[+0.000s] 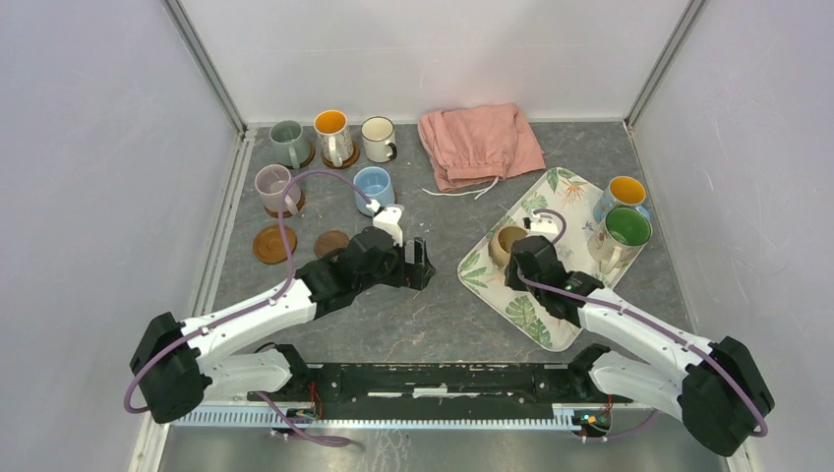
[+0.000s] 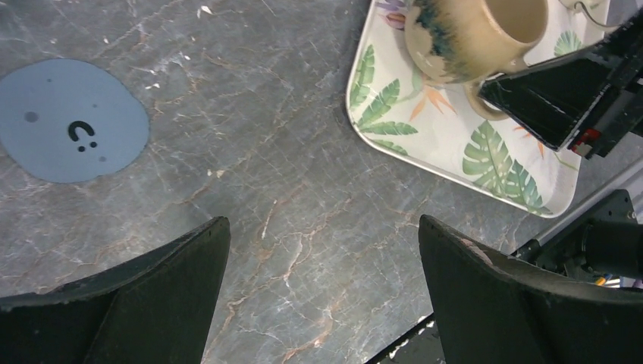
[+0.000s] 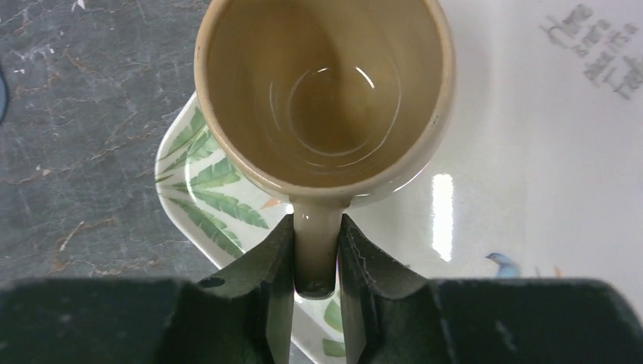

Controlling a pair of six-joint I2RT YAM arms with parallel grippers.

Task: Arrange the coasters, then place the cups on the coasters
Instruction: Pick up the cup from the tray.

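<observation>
The right pincer (image 3: 316,254) grips the beige ceramic mug (image 3: 326,91) by its handle at the leaf-patterned tray (image 3: 199,178), the left pincer (image 2: 322,227) is wide and empty; next, the mug likely needs carrying left to a bare brown wooden coaster (image 1: 331,243).

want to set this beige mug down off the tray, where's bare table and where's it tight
Bare marbled tabletop lies between the open left gripper and the leaf-patterned tray, and nearer, between both arms. Another gap sits between the light blue mug and the pink cloth. The far-left cluster of mugs and brown round coasters is crowded.
</observation>
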